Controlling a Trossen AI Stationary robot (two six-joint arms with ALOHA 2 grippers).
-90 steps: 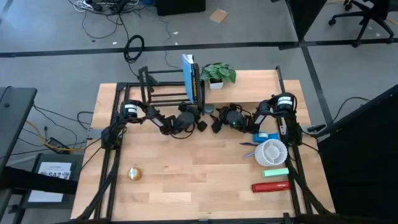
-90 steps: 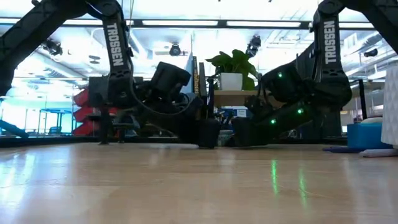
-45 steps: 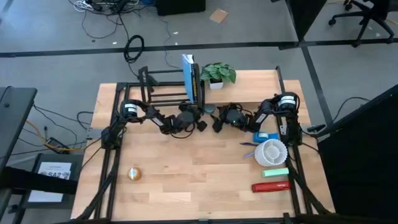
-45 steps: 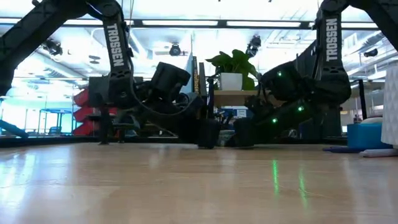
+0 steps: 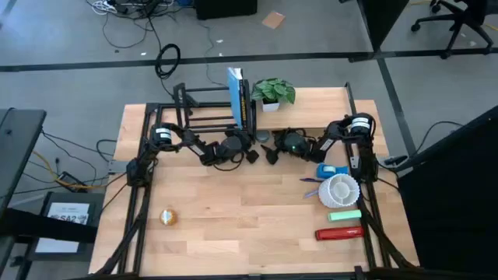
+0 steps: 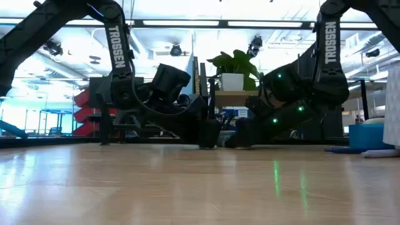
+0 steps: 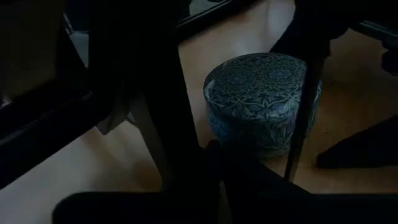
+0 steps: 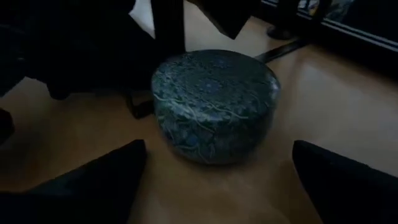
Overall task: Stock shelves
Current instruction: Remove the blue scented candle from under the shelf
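The table (image 5: 233,225) carries the black rack (image 5: 204,109) at its back, left of the middle, and the plank shelf (image 5: 311,105) just to the rack's right. A blue book (image 5: 237,97) stands upright where they meet, with a potted plant (image 5: 272,92) on the plank beside it. Both arms lie low in front of these. The left gripper (image 5: 250,154) and right gripper (image 5: 270,153) face each other, close together near the table's middle. Between them, just at the shelf's foot, sits a round patterned tin (image 8: 214,106) (a thin black leg (image 7: 301,112) crosses in front of it in the left wrist view). The right fingers (image 8: 93,183) are spread wide on either side of the tin, not touching it; whether the left gripper's are parted I cannot tell. At the right edge lie a white bowl (image 5: 339,189), a blue tape roll (image 5: 330,170), a green block (image 5: 345,215) and a red one (image 5: 338,232); a small ball (image 5: 167,217) rests near the left.
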